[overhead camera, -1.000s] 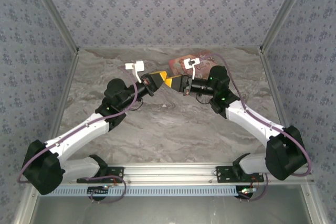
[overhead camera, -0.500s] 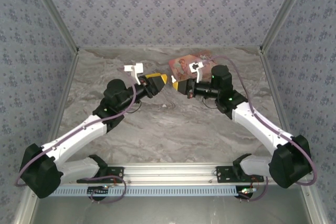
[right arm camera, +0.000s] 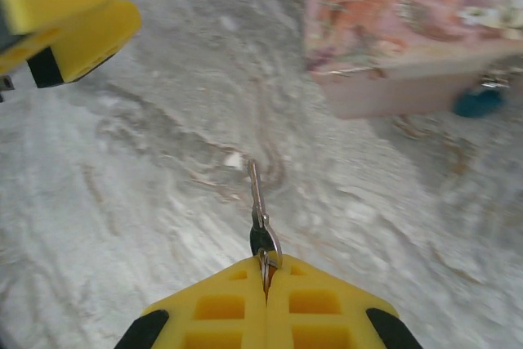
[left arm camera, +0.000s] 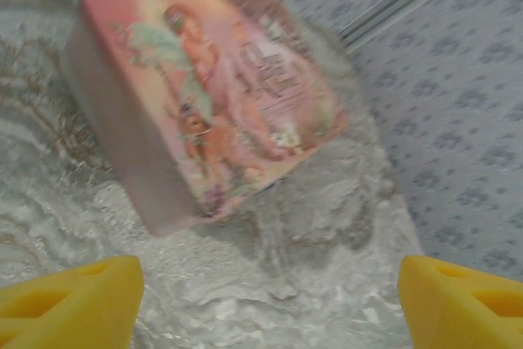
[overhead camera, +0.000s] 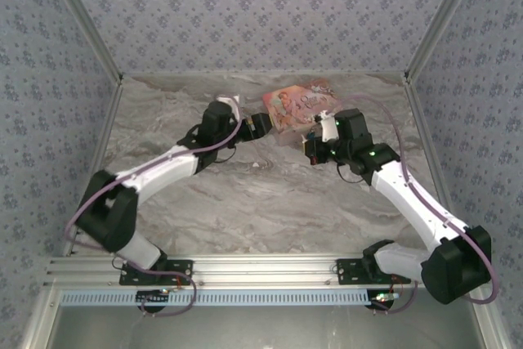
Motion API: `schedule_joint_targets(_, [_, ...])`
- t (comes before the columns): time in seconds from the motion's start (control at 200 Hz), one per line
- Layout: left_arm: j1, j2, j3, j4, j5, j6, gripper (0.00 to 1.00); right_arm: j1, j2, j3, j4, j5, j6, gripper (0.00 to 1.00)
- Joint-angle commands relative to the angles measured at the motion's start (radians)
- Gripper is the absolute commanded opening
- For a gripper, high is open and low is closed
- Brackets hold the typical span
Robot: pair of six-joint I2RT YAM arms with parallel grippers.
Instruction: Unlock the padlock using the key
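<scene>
Right tool (right arm camera: pixel 265 274) is clamped shut on the key (right arm camera: pixel 259 206), and I see the blade poking straight ahead of the fingertips over bare marbled bench (right arm camera: pixel 122 202). Ahead and to its right the pink picture-printed box (right arm camera: pixel 409 22) lies flat. The teal padlock (right arm camera: pixel 478 102) sits low against that box's near edge, toward its right-hand end; I can't tell whether the two touch. A stretch of open bench separates the key tip from the box's near wall.

Left tool (left arm camera: pixel 270 300) has its jaws spread wide over bare bench. The box's near corner points back at it, just ahead and slightly left, with a strip of marble between. Past the box, the patterned wall (left arm camera: pixel 458 120) rises close behind. One of its yellow fingers (right arm camera: pixel 61 10) shows ahead-left of the right tool, well apart from the key.
</scene>
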Motion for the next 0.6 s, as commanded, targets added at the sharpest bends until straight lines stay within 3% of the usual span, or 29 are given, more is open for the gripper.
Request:
schedule_joint_targets(0.0, [0.004, 0.123, 0.126, -0.047, 0.026, -0.019, 0.82, -0.038, -0.048, -0.020, -0.087, 0.077, -0.020, 0.00])
schedule_joint_targets(0.27, [0.003, 0.408, 0.343, -0.133, 0.059, -0.056, 0.87, -0.065, -0.076, -0.056, -0.086, 0.049, -0.009, 0.00])
schedule_joint_targets(0.6, [0.008, 0.489, 0.352, -0.228, 0.036, -0.046, 0.84, -0.073, -0.059, -0.052, -0.083, 0.035, -0.002, 0.00])
